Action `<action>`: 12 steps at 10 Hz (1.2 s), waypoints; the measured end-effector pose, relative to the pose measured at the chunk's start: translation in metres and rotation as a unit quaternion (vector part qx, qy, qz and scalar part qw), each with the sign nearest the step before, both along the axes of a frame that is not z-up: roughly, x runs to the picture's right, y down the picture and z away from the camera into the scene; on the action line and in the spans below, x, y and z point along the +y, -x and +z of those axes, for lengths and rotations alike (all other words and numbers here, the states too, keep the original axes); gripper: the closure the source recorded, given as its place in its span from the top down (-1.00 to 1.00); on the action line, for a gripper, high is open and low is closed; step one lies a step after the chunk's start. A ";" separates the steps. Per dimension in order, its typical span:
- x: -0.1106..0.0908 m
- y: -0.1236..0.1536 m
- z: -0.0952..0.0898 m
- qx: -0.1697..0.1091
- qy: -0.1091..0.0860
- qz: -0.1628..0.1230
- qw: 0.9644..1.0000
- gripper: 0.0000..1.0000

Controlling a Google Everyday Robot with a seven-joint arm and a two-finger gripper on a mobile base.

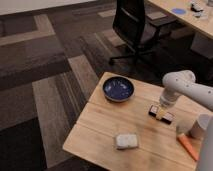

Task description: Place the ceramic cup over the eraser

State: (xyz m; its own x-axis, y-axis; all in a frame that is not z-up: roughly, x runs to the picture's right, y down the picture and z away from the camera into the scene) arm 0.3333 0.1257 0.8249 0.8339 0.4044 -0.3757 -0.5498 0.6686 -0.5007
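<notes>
The claw (162, 106) hangs over the black, tan-topped rectangular eraser (161, 115); spread or pinching, I cannot tell. The pale round ceramic cup (200, 126) stands at its 4 o'clock on the wooden counter (100, 131), ungrasped. Fetching it likely comes next.

Dark brown carpet floor (30, 55) with pale tan stripes. A black swivel office chair (132, 25) stands beyond a light wooden table (100, 125); pale wooden desk (202, 21) at upper right.

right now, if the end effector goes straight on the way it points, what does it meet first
The end effector points down over the eraser, so it would most likely meet the eraser first, with the table beneath. Depth is unclear; it may already touch.
</notes>
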 end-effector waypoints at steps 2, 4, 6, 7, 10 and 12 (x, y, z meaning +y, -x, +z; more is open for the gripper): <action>-0.004 0.016 0.000 -0.005 0.006 -0.012 1.000 -1.00; -0.016 0.061 0.004 -0.048 0.007 -0.050 0.998 -1.00; -0.033 0.084 0.018 -0.070 0.004 -0.072 0.995 -1.00; -0.041 0.082 0.025 -0.069 0.002 -0.076 0.995 -1.00; -0.070 0.045 0.052 -0.044 0.001 -0.076 0.996 -1.00; -0.073 -0.011 0.059 -0.001 0.005 -0.056 0.998 -1.00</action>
